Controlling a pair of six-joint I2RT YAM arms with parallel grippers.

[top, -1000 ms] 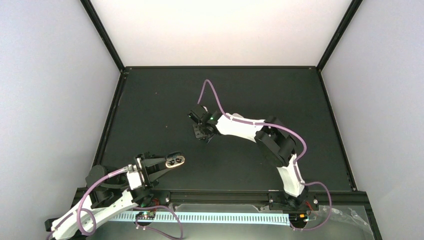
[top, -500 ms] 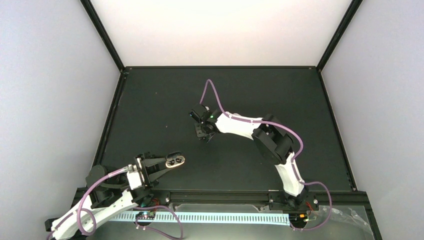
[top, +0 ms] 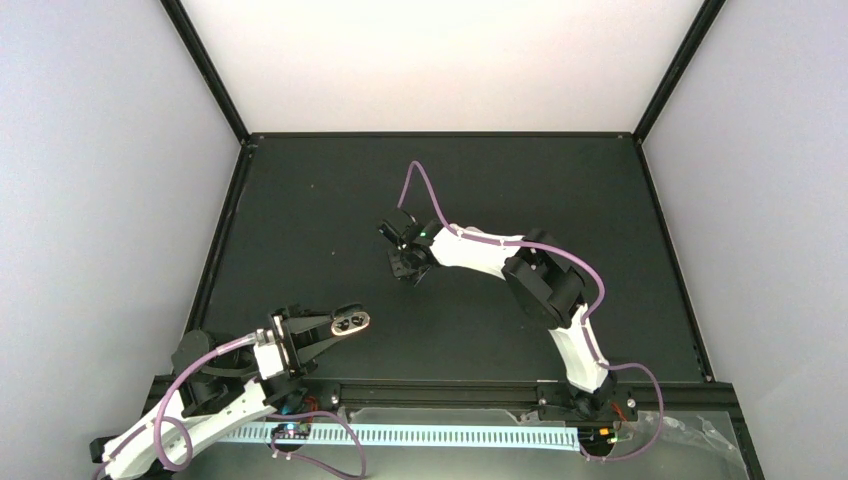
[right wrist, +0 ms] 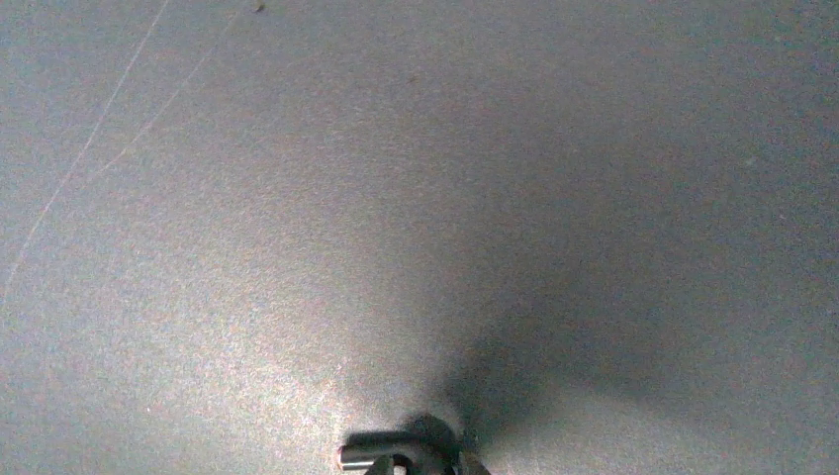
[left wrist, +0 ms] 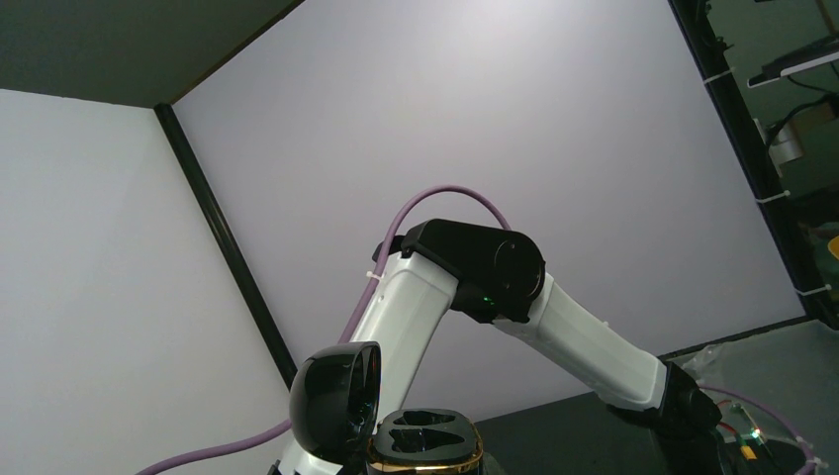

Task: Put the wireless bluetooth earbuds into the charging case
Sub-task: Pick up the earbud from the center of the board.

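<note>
My left pincer (top: 338, 323) pinches the open charging case (top: 352, 321), dark sockets facing up, near the table's (top: 300, 200) 7 o'clock corner. My right pincer (top: 404, 262) points down just 9 o'clock of centre; I cannot tell its spread

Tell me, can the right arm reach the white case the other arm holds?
Probably yes. The charging case sits open in the left gripper, and only bare table lies between it and the right gripper nearby.

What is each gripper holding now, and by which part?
Left gripper grips the open charging case by its base. Right gripper, at the table: cannot tell.
</note>
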